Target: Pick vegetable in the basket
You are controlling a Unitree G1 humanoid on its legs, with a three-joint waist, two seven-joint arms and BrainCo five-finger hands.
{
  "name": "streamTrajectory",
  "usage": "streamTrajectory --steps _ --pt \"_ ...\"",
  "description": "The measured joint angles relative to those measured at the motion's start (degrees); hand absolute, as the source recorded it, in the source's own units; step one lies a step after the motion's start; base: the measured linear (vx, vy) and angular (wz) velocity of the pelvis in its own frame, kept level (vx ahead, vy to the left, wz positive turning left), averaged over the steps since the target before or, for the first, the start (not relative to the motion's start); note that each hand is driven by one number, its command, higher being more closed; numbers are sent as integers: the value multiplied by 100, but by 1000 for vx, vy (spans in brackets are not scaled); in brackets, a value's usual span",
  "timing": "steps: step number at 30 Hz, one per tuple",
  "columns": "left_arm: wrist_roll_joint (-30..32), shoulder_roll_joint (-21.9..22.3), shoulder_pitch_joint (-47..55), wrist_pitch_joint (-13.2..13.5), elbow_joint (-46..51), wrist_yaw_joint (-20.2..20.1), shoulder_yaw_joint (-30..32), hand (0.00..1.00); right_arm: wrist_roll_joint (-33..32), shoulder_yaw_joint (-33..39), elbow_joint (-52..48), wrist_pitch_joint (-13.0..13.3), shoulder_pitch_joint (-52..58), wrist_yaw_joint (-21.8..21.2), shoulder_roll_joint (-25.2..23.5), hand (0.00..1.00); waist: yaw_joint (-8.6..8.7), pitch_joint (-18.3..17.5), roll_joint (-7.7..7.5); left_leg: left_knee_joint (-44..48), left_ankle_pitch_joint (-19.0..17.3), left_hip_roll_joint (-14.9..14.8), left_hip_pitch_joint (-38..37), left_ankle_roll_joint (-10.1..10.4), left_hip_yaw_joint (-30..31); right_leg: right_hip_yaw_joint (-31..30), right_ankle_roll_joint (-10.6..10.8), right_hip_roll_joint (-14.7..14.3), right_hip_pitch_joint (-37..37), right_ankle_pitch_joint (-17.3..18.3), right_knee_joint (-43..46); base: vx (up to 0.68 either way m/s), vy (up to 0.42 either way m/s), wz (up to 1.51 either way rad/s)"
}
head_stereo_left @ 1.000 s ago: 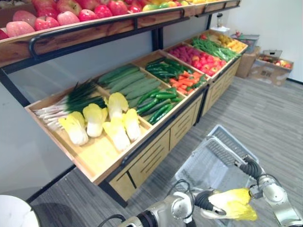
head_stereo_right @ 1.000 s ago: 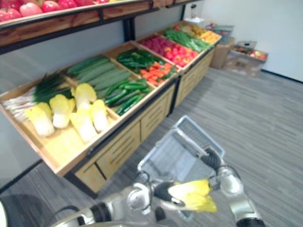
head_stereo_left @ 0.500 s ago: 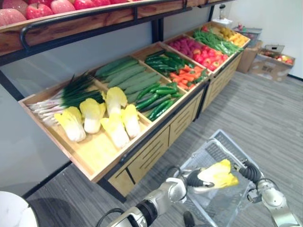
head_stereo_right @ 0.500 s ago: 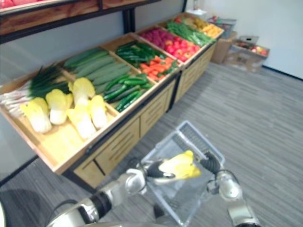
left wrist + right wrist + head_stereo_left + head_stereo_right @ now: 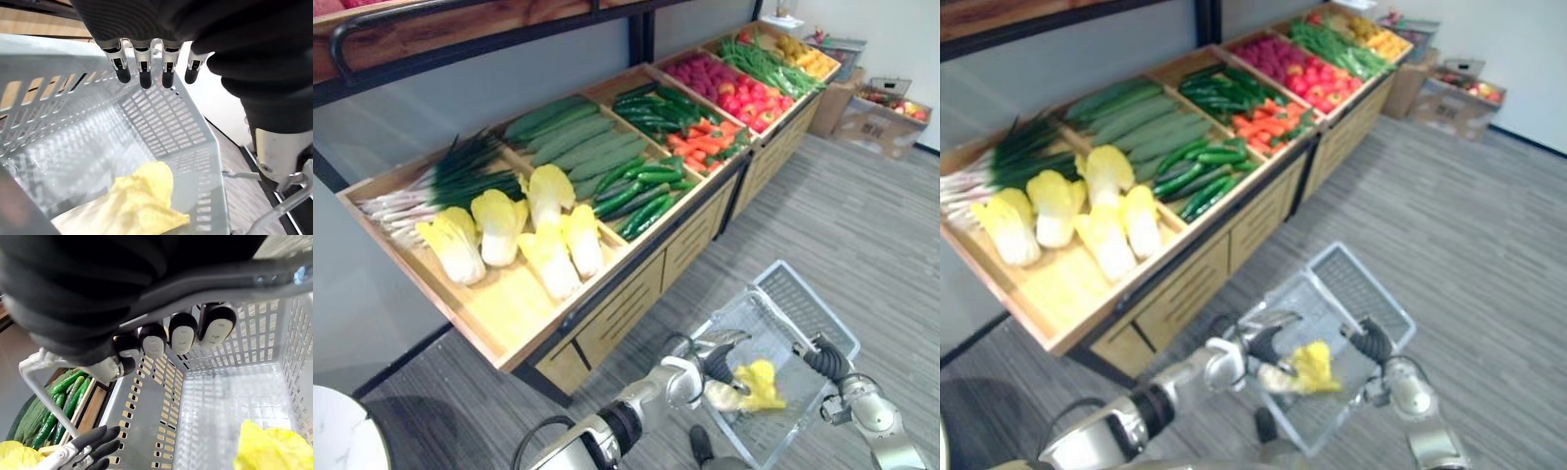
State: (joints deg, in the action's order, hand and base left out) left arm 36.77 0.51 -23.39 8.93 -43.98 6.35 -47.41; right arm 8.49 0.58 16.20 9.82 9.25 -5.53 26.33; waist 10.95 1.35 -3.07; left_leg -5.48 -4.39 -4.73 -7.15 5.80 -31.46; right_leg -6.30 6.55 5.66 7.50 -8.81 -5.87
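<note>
Now | cabbage (image 5: 749, 385): crinkled yellow leaves, lying inside pale slotted plastic basket (image 5: 795, 299), lower right of frame | left hand (image 5: 717, 360): fingers straight, empty, over near rim | right hand (image 5: 822, 358): curled round thin handle (image 5: 274, 276) | grey plank floor (image 5: 862, 215) open around.

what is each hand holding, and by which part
The right hand is curled round the wire handle of the basket. The left hand holds nothing, open above the cabbage lying inside.

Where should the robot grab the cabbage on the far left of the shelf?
Round its thick white stalk end, coming down from above at the tray's front edge: the cabbage lies flat, stalk pointing forward, and the yellow leaves look floppy.
</note>
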Motion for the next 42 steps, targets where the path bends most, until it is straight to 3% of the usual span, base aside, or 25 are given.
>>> streamTrajectory --steps 6,9,12,15,18,22,23,26,28,32,33,35,38,42 --pt "-46 -2 0 98 56 -222 -73 0 11 20 22 0 -1 15 -16 100 -13 1 0 0 1 6 16 -3 85 78 23 30 -28 19 4 -30 -55 7" --pt "-223 -106 0 168 552 -435 -75 0 44 159 209 6 -10 54 -74 100 -27 -2 7 0 16 18 74 -25 211 184 44 71 -33 38 21 -32 -54 21" --pt "-700 -541 21 327 1706 -632 -52 0 68 491 689 1 -20 127 -168 100 -112 -4 23 0 36 23 118 -52 364 333 76 108 -54 63 74 -18 -50 27" --pt "-1292 -1308 365 502 3090 -857 347 0 301 826 1150 -57 -7 177 -249 100 -215 -4 64 0 42 9 109 -61 519 507 78 126 -123 69 119 -19 -49 26" --pt "-1826 -1910 1308 648 4179 -920 1481 0 566 1026 1525 -107 72 371 -385 100 -265 -3 74 0 51 13 124 -77 694 685 91 173 -205 94 124 -23 -41 29" --pt "-2071 -1989 2756 677 4855 -494 3462 0 758 1288 1964 -111 260 644 -637 100 -370 -5 74 281 -2 7 347 -137 1028 1048 75 242 -236 216 250 -19 -60 41" --pt "-2061 -1942 2912 676 4849 -402 3694 0 775 1330 2052 -111 260 664 -680 100 -386 -5 74 340 -21 3 376 -143 1080 1096 68 257 -258 247 268 -15 -53 50" --pt "-2007 -1319 3420 671 4445 164 4875 0 908 1742 2413 -90 309 898 -936 100 -625 -26 82 459 -46 0 461 -155 1274 1293 36 299 -319 287 282 -31 -45 33" --pt "-1940 -925 3546 652 3604 749 5623 0 910 1892 2601 -90 331 1028 -941 100 -690 -84 93 552 -31 12 624 -174 1494 1534 12 348 -340 306 264 -43 -42 45" --pt "-1592 -655 3732 214 1982 1292 6465 0 967 1937 2829 -82 357 1211 -954 100 -795 -151 86 534 19 10 639 -188 1672 1749 -6 354 -466 318 161 -48 -48 24" --pt "-1572 -639 3732 198 1860 1317 6524 0 968 1937 2863 -80 354 1225 -957 100 -801 -159 80 523 28 11 638 -192 1675 1756 -6 352 -466 318 151 -46 -37 17" --pt "-1575 -617 3727 100 729 1375 7031 0 980 1940 3072 -81 307 1286 -967 100 -812 -271 66 351 131 28 615 -178 1728 1839 -10 346 -481 320 63 -31 -41 13" --pt "-1770 -625 3772 -214 -473 1379 7437 0 1148 2017 3294 -82 228 1423 -1002 100 -808 -320 39 258 180 27 570 -183 1745 1859 -6 330 -515 314 20 -2 -24 5" --pt "-1561 -633 3981 -377 -1226 1230 7429 0 1185 2027 3441 -83 128 1497 -1003 100 -823 -322 36 246 164 18 449 -160 1643 1794 3 317 -597 306 -4 3 -13 -10"
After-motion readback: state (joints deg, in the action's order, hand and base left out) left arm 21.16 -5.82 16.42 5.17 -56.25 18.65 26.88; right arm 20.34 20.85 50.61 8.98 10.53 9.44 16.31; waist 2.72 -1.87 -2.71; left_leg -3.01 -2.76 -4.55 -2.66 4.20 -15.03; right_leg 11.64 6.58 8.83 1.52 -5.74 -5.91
